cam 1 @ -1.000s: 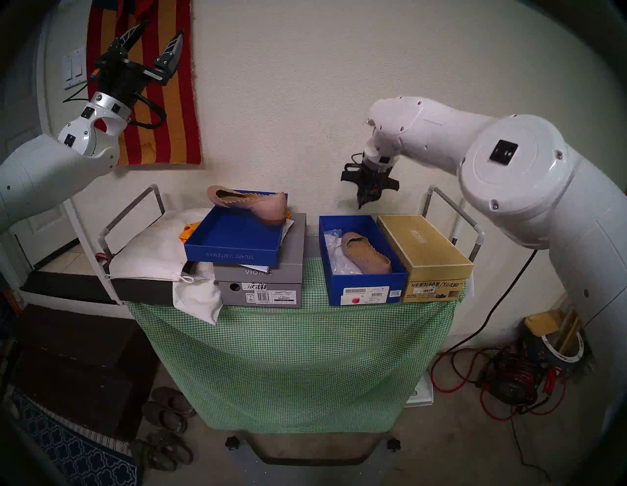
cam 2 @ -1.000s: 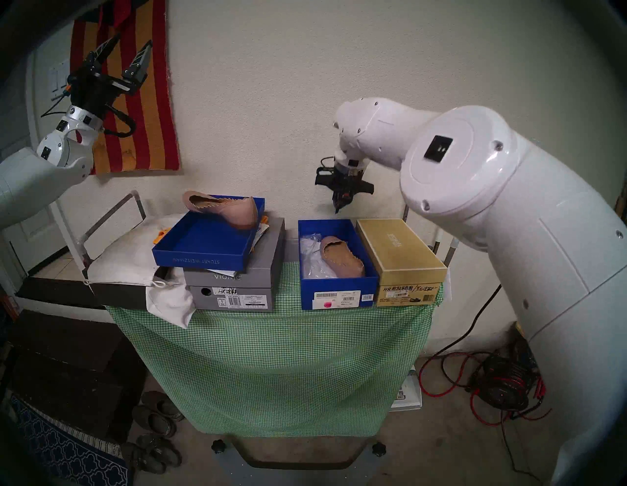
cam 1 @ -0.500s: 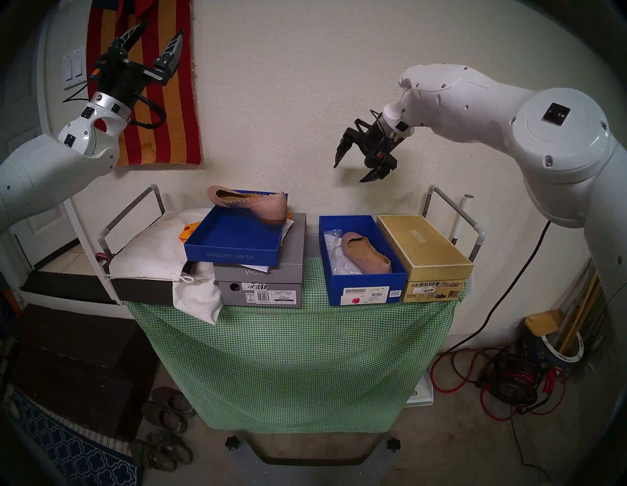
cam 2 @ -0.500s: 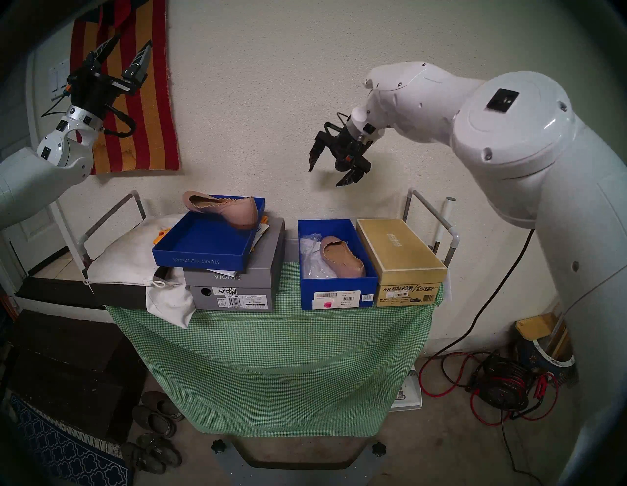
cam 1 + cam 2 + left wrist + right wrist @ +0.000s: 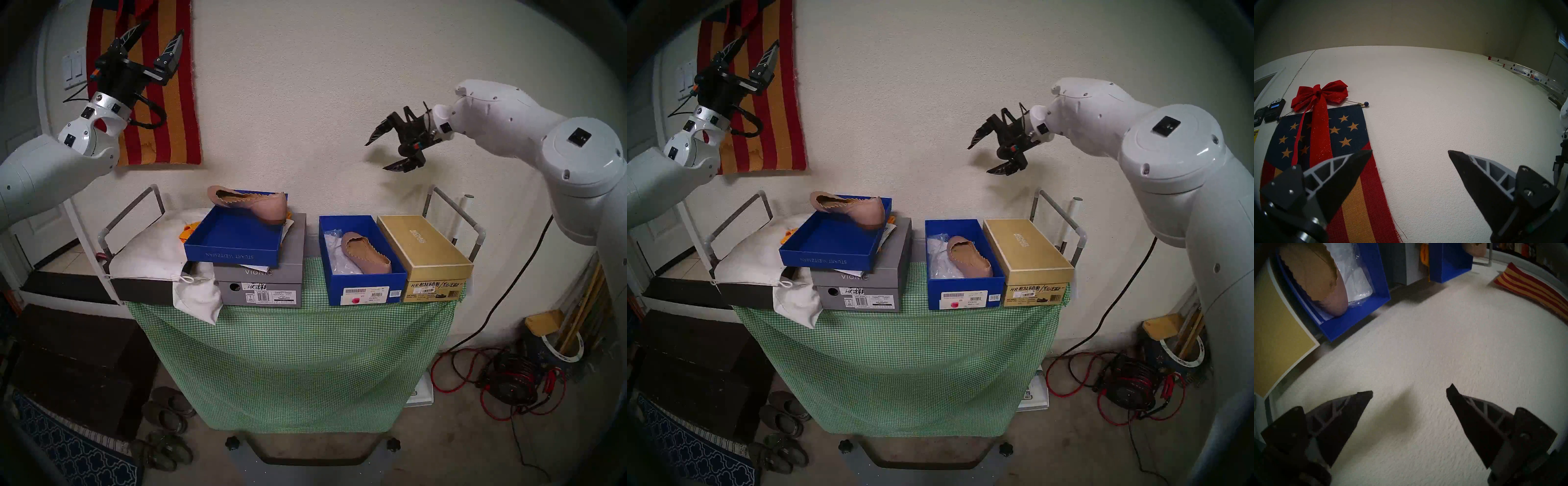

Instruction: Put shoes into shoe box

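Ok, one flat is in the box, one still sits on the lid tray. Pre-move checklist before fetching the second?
1. First shoe inside blue shoe box: ok.
2. Second shoe in reach, resting across the lid tray rim: ok.
3. Right hand open and empty: ok.
4. Left hand open, empty, raised clear: ok.
5. Room left beside the first shoe, over the white wrapping: cannot tell.

arms: glossy white shells, small dark screws
wrists: silver rings, black cables
grippers: black, 2 pointed ribbed fingers (image 5: pixel 1474 178)
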You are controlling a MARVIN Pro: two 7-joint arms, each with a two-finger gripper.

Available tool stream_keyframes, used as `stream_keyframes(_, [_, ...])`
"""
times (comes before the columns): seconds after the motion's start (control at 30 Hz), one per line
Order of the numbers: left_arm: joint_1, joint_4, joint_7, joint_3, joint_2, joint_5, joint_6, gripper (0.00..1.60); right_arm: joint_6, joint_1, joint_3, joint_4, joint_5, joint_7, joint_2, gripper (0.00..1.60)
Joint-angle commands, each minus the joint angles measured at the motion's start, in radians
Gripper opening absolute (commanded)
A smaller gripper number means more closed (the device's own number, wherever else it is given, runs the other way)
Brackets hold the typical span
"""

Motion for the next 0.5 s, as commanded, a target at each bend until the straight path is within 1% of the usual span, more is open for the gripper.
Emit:
stream_keyframes(0.0, [-0.001,0.0,0.0,-0.001,-0.001,0.0,0.0,1.6,-0.002,-0.04,0.019,0.048,0.044,-0.061,0.111,1.6])
stream_keyframes(0.03, [-0.001,0.0,0.0,-0.001,-0.001,0.0,0.0,1.6,0.0,-0.039,0.026,0.055,0.051,-0.073,0.131,1.6])
stream_keyframes(0.07, [-0.001,0.0,0.0,-0.001,-0.001,0.0,0.0,1.6,0.001,-0.038,0.028,0.066,0.055,-0.08,0.129,1.6])
stream_keyframes(0.27, [-0.001,0.0,0.0,0.0,-0.001,0.0,0.0,1.6,0.002,-0.026,0.069,0.113,0.089,-0.148,0.213,1.6])
stream_keyframes(0.33, [-0.002,0.0,0.0,0.0,-0.001,0.0,0.0,1.6,0.002,-0.025,0.08,0.135,0.1,-0.169,0.212,1.6])
stream_keyframes(0.37, [-0.002,0.0,0.0,0.0,-0.001,0.0,0.0,1.6,0.003,-0.022,0.091,0.139,0.107,-0.182,0.244,1.6])
stream_keyframes(0.47, [-0.002,0.0,0.0,0.0,-0.001,0.0,-0.001,1.6,0.0,-0.023,0.111,0.154,0.124,-0.215,0.263,1.6])
